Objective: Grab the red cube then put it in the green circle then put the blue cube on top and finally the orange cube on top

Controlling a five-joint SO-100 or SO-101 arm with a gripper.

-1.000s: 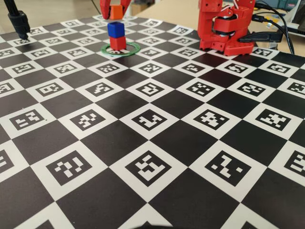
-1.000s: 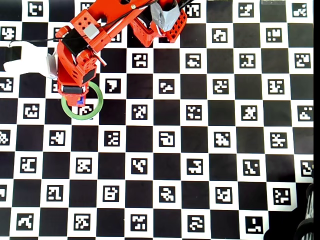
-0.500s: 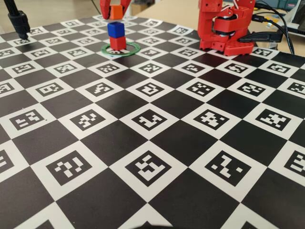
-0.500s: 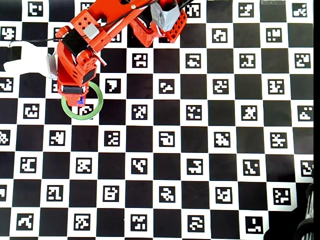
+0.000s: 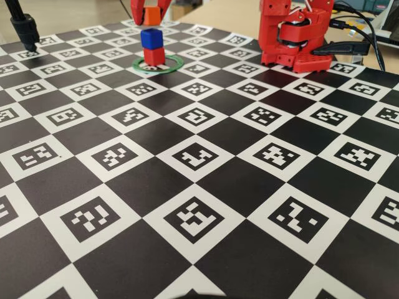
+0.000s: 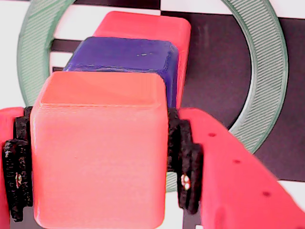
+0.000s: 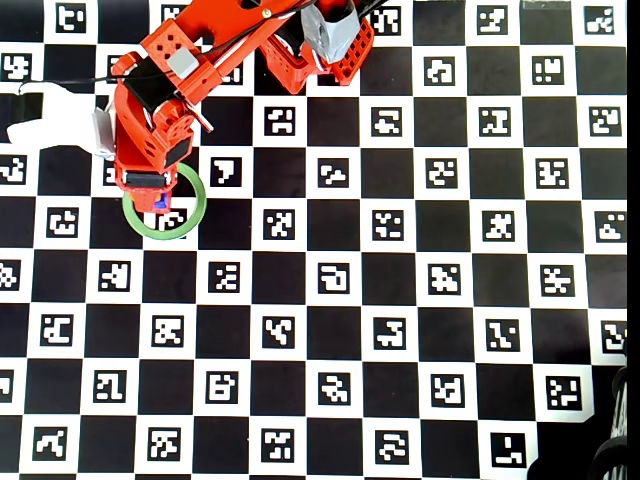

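In the fixed view the red cube (image 5: 154,56) sits inside the green circle (image 5: 177,62), with the blue cube (image 5: 151,38) stacked on it. The orange cube (image 5: 151,15) hangs just above the blue one with a small gap, and my gripper (image 5: 151,18) is shut on it. In the wrist view the orange cube (image 6: 100,152) fills the space between the black pads (image 6: 183,162); below it lie the blue cube (image 6: 124,55), the red cube (image 6: 143,26) and the green circle (image 6: 267,71). In the overhead view my arm (image 7: 155,120) covers most of the stack and only a blue sliver (image 7: 160,203) shows inside the green circle (image 7: 165,232).
The arm's red base (image 5: 293,37) stands at the back right of the marker checkerboard (image 5: 199,156), with cables (image 5: 368,31) beside it. A black stand (image 5: 25,28) rises at the far left. A white piece (image 7: 50,115) lies left of the arm.
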